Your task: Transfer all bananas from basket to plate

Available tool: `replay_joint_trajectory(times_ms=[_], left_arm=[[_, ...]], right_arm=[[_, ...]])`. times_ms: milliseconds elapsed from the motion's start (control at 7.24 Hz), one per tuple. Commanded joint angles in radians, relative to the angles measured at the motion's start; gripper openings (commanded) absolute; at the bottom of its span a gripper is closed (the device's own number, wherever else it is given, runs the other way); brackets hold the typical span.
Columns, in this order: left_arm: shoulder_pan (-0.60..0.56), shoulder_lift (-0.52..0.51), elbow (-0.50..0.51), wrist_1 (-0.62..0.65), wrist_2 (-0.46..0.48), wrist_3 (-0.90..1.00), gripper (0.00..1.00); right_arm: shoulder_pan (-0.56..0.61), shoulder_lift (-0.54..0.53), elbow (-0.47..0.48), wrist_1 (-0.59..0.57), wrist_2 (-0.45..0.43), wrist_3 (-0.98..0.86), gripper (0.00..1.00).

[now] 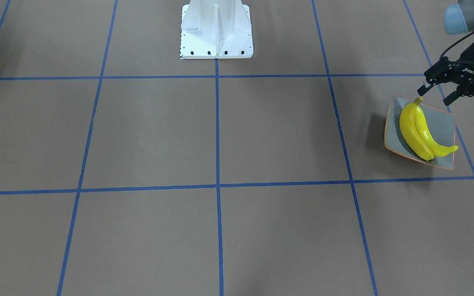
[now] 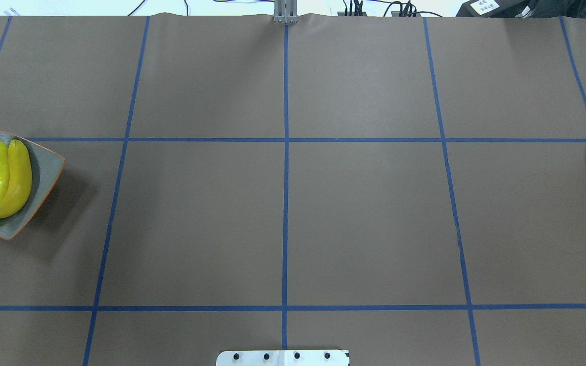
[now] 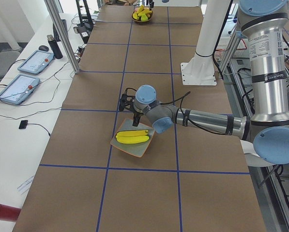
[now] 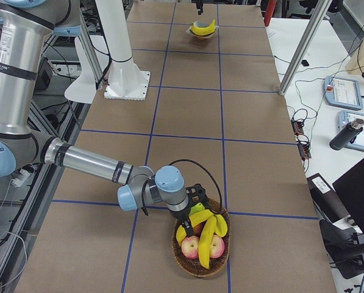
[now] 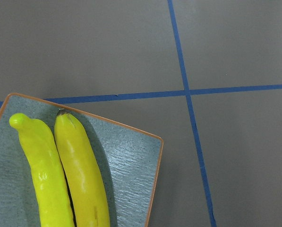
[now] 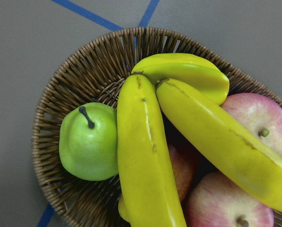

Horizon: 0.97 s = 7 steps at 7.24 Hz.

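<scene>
Two yellow bananas lie side by side on the grey-green plate, which has an orange rim. They also show in the overhead view and in the left wrist view. My left gripper is open and empty, well above the plate's corner by the banana tips. Two more bananas lie in the wicker basket. My right gripper hangs over the basket. It is open.
The basket also holds a green pear, red apples and another yellow fruit. The white robot base stands at mid table. Plate and basket sit at opposite ends of the table.
</scene>
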<state>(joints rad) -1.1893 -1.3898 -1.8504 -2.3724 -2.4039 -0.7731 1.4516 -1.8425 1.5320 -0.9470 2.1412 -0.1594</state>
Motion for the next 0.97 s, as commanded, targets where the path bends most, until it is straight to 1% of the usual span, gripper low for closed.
replay_joint_trajectory(times_ms=[0,276,553,829], left_arm=[[-0.001,0.000,0.000,-0.001,0.000,0.000,1.00],[0.000,0.000,0.000,-0.001,0.000,0.000,1.00],[-0.001,0.000,0.002,-0.001,0.000,0.000,1.00],[0.000,0.000,0.000,-0.001,0.000,0.000,1.00]], right_arm=[[-0.055,0.009,0.000,0.002,-0.015,0.024,0.95],[-0.080,0.008,-0.003,0.028,-0.061,0.028,0.91],[-0.108,0.006,-0.009,0.028,-0.124,0.014,0.87],[-0.128,0.006,-0.009,0.028,-0.136,0.015,0.84]])
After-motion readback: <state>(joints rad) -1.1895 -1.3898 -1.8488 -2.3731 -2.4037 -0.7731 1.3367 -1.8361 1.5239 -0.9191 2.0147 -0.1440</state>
